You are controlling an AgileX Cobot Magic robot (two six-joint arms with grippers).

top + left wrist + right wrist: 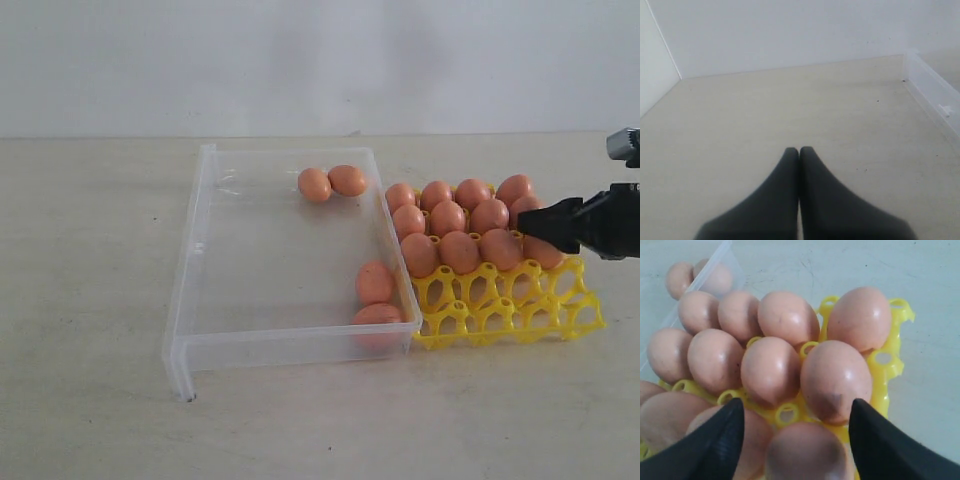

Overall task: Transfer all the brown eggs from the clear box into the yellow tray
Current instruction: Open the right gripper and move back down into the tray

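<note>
Hovering above the yellow tray (520,320), the right gripper (796,407) holds its jaws apart over brown eggs (832,375) seated in the cups; four more lie in the clear box (200,250) beside that tray.

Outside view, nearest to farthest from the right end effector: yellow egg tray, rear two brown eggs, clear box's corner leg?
1. Yellow plastic egg tray: under right end effector.
2. Rear brown eggs: centre, clear box's back.
3. Corner leg: front left.

Four brown eggs (375,282) in clear box (200,250), rest in yellow tray (510,315)
</note>
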